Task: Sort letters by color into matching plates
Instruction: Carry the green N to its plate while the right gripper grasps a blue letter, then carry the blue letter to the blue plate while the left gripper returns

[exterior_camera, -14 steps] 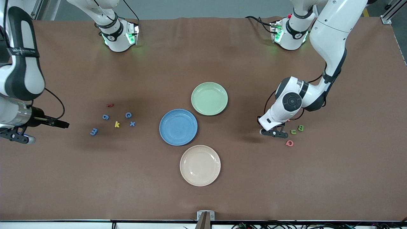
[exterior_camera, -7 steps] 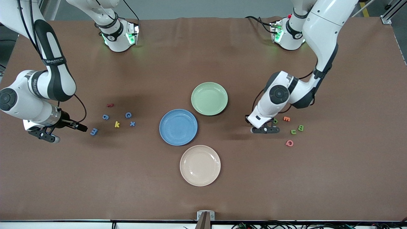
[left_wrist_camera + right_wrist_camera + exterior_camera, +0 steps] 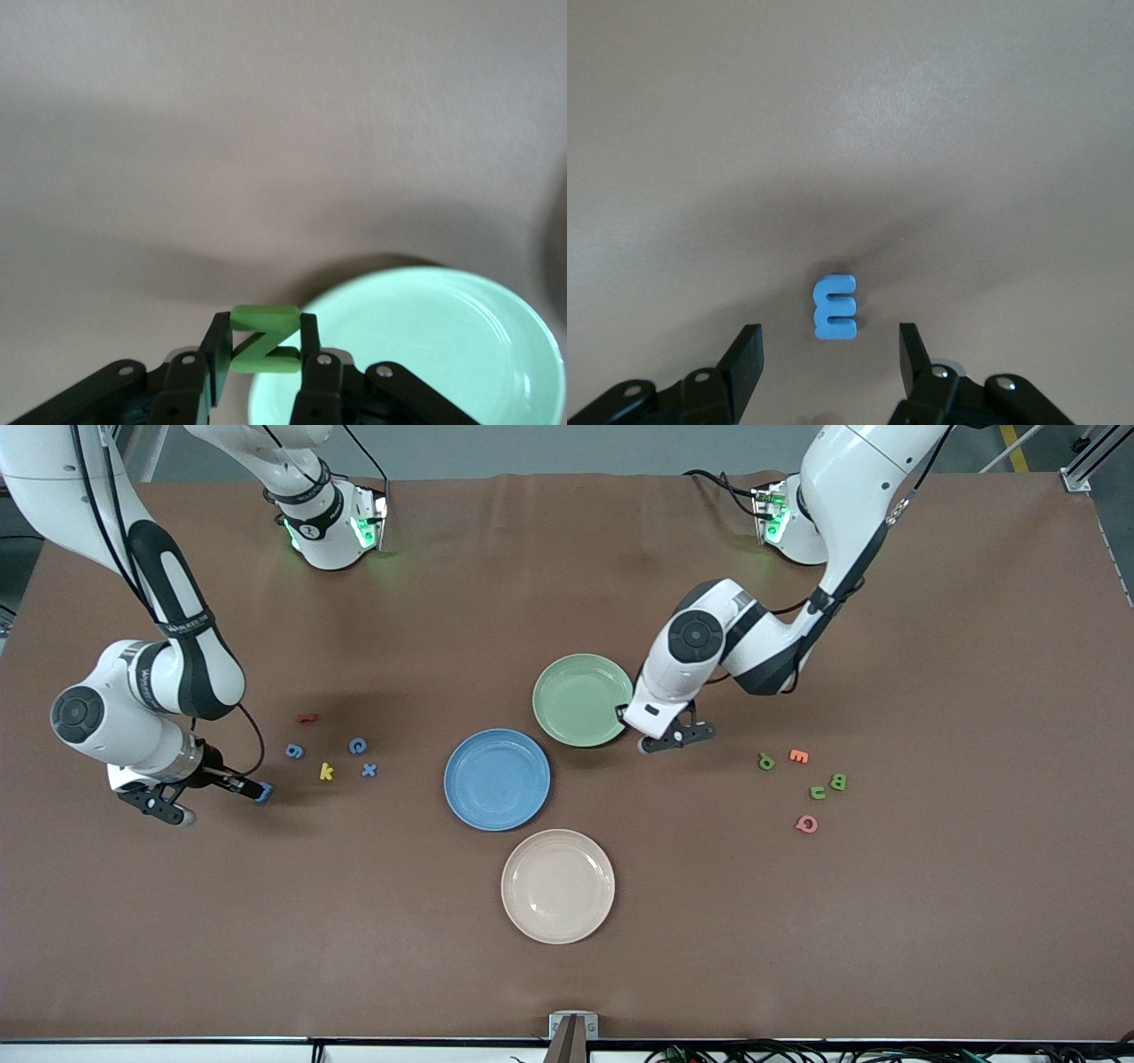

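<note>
My left gripper [image 3: 678,737] is shut on the green letter N [image 3: 264,338] and holds it in the air over the table, just beside the pale green plate's [image 3: 580,695] rim; that plate also shows in the left wrist view [image 3: 434,354]. My right gripper [image 3: 251,787] is open, low over the blue letter m [image 3: 264,792], which lies on the table ahead of its open fingers [image 3: 835,308]. Blue g [image 3: 294,751], c [image 3: 357,746] and x [image 3: 369,771] lie near it. Green P [image 3: 765,761], u [image 3: 817,792] and B [image 3: 837,781] lie toward the left arm's end. The blue plate [image 3: 497,779] holds nothing.
A cream plate [image 3: 557,886] lies nearer the front camera than the blue plate. A yellow k [image 3: 326,771] and a small red letter [image 3: 306,717] lie among the blue letters. An orange m [image 3: 798,756] and a pink letter [image 3: 806,824] lie among the green ones.
My left gripper has carried the green N away from the green letters to the pale green plate's edge. My right gripper has swung in from the table's end to the blue m.
</note>
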You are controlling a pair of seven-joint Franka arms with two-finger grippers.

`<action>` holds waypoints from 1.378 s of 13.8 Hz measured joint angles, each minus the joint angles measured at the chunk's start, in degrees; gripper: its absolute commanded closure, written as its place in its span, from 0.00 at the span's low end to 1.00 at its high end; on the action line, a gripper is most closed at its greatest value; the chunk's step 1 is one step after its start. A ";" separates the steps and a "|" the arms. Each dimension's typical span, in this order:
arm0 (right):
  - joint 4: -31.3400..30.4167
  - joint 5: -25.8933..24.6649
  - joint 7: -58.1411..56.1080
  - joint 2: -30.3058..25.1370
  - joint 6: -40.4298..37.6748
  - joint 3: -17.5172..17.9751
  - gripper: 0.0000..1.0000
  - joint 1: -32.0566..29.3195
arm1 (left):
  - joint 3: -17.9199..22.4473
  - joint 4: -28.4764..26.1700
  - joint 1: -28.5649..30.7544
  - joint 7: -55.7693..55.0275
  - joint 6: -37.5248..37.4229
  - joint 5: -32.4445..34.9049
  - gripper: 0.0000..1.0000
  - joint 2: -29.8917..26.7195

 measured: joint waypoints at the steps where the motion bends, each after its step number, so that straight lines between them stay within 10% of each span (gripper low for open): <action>1: -0.06 0.00 0.11 0.74 0.83 0.00 0.32 0.00 | -0.05 -0.02 -1.53 -2.78 -0.13 0.00 0.97 0.01; 5: -0.08 0.00 0.55 2.63 3.23 0.00 0.34 0.01 | -0.08 -0.25 -7.71 -11.94 -0.33 0.00 0.84 0.66; 11: -0.10 0.00 0.78 4.15 3.94 -0.01 0.34 0.01 | 0.02 0.08 -9.75 -16.10 -0.32 0.00 0.00 1.95; 19: 0.00 0.00 0.83 4.68 4.15 0.01 0.76 0.02 | 1.39 3.32 -4.50 -14.87 -1.19 1.13 0.00 0.23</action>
